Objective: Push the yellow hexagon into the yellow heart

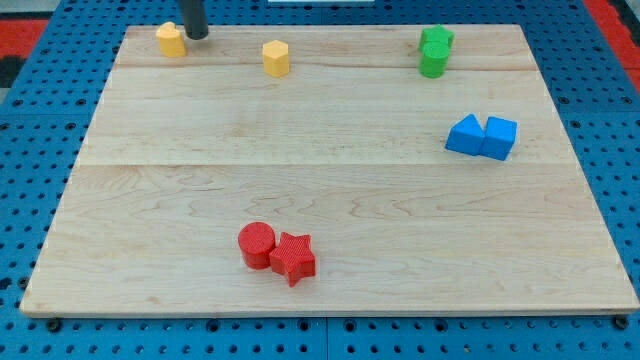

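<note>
The yellow hexagon (276,58) stands near the board's top edge, left of the middle. The yellow heart (171,40) sits at the top left corner, well apart from the hexagon. My tip (197,36) is just to the right of the heart, very close to it or touching it, and between the two yellow blocks. The hexagon lies some way to the right of the tip and slightly lower in the view.
Two green blocks (434,51) sit stacked close together at the top right. A blue triangle (465,135) and a blue cube (499,137) touch at the right. A red cylinder (256,244) and a red star (293,258) touch near the bottom.
</note>
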Controlling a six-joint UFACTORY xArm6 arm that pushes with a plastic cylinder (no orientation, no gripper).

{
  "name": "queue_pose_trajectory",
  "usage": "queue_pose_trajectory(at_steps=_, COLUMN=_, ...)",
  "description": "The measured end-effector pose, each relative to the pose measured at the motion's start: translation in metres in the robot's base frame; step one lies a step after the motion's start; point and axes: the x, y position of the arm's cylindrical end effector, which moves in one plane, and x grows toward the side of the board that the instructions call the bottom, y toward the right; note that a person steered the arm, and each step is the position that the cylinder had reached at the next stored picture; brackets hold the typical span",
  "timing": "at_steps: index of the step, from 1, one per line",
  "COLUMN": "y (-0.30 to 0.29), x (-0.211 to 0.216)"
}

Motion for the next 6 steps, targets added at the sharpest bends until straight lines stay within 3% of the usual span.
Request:
queue_pose_trajectory(at_steps=2, y=0.183, x=0.002)
queue_pose_trajectory(at_steps=3, y=0.177, x=0.054)
queue_pose_trajectory(at_steps=4, y=0.097, x=0.063)
queue_pose_trajectory(at_steps=5, y=0.018, x=0.034)
queue_pose_trajectory(at_steps=6, y=0.004, x=0.024)
